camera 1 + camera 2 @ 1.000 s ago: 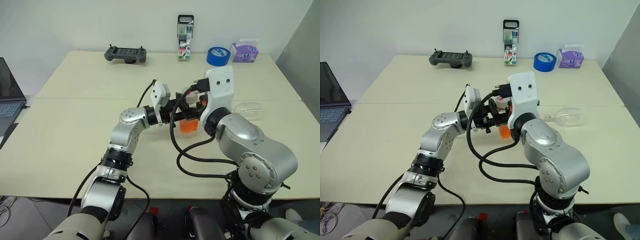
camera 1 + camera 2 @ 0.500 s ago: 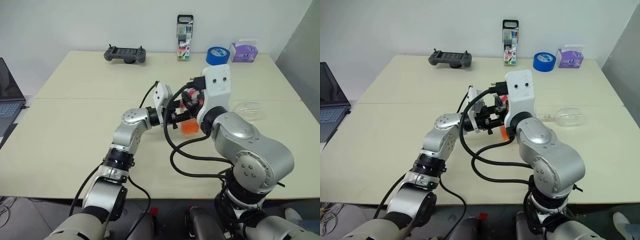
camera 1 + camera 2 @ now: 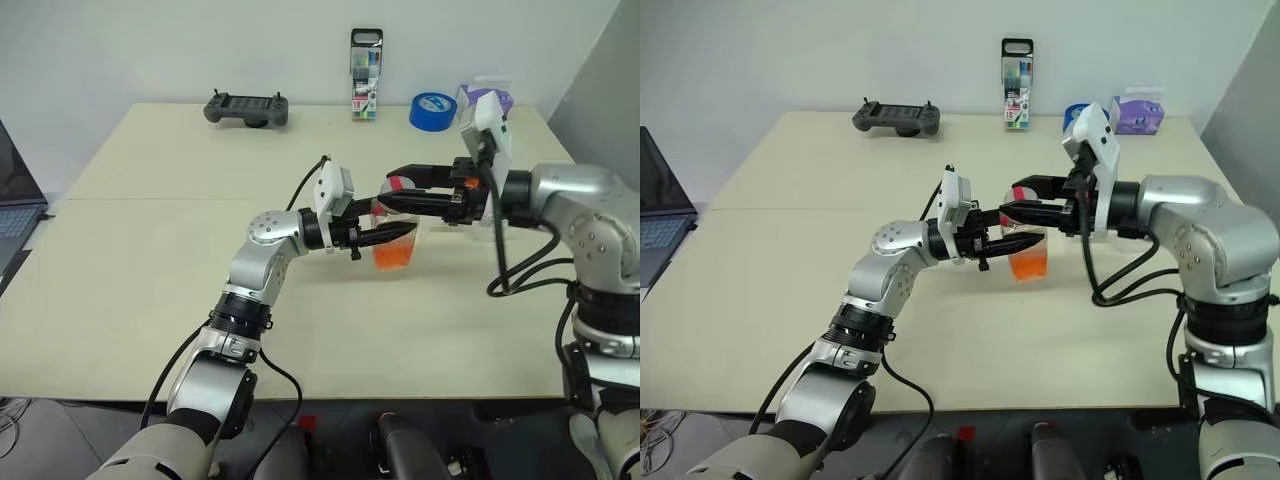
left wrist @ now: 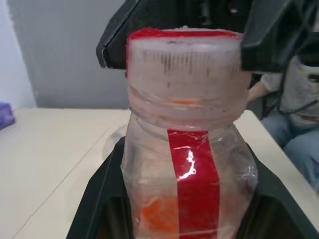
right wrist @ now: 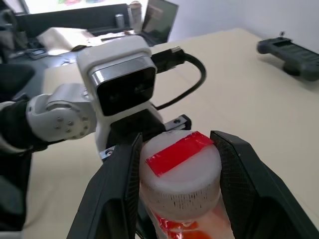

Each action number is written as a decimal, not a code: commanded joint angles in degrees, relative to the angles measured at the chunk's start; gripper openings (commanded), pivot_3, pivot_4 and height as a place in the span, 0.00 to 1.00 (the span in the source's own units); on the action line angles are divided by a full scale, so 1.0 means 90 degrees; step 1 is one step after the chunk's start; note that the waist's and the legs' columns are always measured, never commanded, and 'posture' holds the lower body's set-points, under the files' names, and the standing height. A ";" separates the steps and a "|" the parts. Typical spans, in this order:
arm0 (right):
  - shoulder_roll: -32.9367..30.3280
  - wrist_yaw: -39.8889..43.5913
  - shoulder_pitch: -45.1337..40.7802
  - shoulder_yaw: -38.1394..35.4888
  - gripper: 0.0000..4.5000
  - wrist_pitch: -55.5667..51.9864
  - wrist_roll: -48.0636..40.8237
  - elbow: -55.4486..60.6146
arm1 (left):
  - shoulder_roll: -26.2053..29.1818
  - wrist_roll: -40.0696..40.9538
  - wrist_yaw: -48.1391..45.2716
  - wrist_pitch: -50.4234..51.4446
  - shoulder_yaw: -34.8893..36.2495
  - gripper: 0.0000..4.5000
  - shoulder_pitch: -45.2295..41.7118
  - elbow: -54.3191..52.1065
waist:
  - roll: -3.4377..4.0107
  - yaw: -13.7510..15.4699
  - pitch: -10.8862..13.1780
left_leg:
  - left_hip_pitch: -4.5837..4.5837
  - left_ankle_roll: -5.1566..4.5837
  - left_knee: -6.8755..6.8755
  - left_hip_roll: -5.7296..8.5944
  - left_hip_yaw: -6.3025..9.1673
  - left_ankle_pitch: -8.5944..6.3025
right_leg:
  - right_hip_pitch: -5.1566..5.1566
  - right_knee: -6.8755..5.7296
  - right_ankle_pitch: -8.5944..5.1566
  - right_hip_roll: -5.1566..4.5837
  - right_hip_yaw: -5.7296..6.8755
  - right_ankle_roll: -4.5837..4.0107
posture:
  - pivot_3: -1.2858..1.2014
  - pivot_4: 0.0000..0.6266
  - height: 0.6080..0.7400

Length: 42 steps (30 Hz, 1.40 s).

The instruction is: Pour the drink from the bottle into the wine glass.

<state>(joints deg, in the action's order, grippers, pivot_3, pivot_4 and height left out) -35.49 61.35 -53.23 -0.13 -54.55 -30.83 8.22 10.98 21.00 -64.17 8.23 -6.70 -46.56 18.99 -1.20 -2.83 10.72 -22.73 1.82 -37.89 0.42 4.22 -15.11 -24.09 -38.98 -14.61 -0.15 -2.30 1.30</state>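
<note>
Small clear bottle [image 3: 398, 215], upright and raised just above the middle of the table [image 3: 150, 250], clamped across its lower body by the left gripper [image 3: 402, 234], jaws narrow and tight on the squarish sides beside the red label strip. Orange drink [image 3: 393, 255] filling only the lower part. Right gripper [image 3: 1015, 197] reaching in level from the right, narrowed onto the red-topped cap [image 5: 180, 167], one black finger against each side as far as can be told. Probably light to carry, being small and partly full. Thin plastic walls likely to give under a hard squeeze, so best gripped low on the flat faces, as here, with firm but not crushing force. Cap ribbed around its rim, hence a fair purchase for twisting; smooth, possibly slick body, hence some risk of the bottle turning within the left jaws while the cap is worked. Liquid free to slosh once tilted, so a slow tip advisable. Judged step in hand: taking off the cap, pouring not yet begun. Compared with a second earlier: right arm no longer folded close with its white wrist block standing over the bottle, but swung out to the right and stretched level toward it; right jaws narrower than before; bottle and left gripper in much the same place; bottle now plainly in sight from the head views.
</note>
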 commanded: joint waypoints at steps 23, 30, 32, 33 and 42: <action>0.1084 -0.3587 0.0251 -0.0472 1.00 -0.0780 0.0518 0.2312 | 0.0053 -0.0044 0.0195 -0.0021 0.0152 0.41 -0.0025 -0.0003 | 0.0002 0.0117 0.0001 | -0.0022 0.0005 -0.0003 0.0005 0.0039 0.0002 | -0.0014 0.0000 0.0001 -0.0057 0.0005 0.0000 | 0.52 0.24 1.00; 0.2168 -0.5690 0.0836 -0.0284 1.00 -0.2341 0.0984 0.4211 | 0.0138 -0.0125 0.0106 -0.0091 0.0143 0.41 -0.0126 0.0238 | 0.0003 0.0119 0.0001 | -0.0017 0.0006 -0.0009 0.0005 0.0041 0.0004 | -0.0009 -0.0006 0.0001 -0.0051 0.0005 -0.0001 | 0.52 0.24 1.00; 0.2486 -0.6231 0.1089 0.0036 1.00 -0.2382 0.1283 0.4460 | 0.0148 -0.0154 0.0081 -0.0121 0.0135 0.41 -0.0157 0.0309 | 0.0004 0.0118 0.0000 | -0.0016 0.0007 -0.0009 0.0005 0.0042 0.0004 | -0.0008 -0.0005 0.0001 -0.0049 0.0005 -0.0001 | 0.52 0.24 1.00; 0.2691 -0.6515 0.1212 0.0200 1.00 -0.2370 0.1450 0.4532 | 0.0149 -0.0169 0.0067 -0.0139 0.0133 0.41 -0.0175 0.0350 | 0.0004 0.0116 0.0000 | -0.0016 0.0007 -0.0008 0.0006 0.0040 0.0005 | -0.0009 -0.0005 0.0001 -0.0048 0.0003 -0.0001 | 0.52 0.24 1.00; 0.3303 -0.7502 0.1602 0.0976 1.00 -0.1950 0.2332 0.4391 | 0.0127 -0.0250 -0.0013 -0.0257 0.0138 0.41 -0.0330 0.0593 | 0.0004 0.0109 0.0000 | -0.0017 0.0009 -0.0008 0.0011 0.0036 0.0006 | -0.0008 -0.0002 0.0001 -0.0032 0.0002 -0.0001 | 0.52 0.24 1.00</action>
<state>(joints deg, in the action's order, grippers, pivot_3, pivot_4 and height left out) -5.90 -5.36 -38.82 8.22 -74.09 -11.20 46.86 12.27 18.45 -63.81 7.31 -5.91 -47.57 25.29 -1.17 -1.85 10.72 -22.87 1.90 -37.97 0.51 4.54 -15.06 -24.16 -39.00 -14.61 -0.42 -2.29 1.29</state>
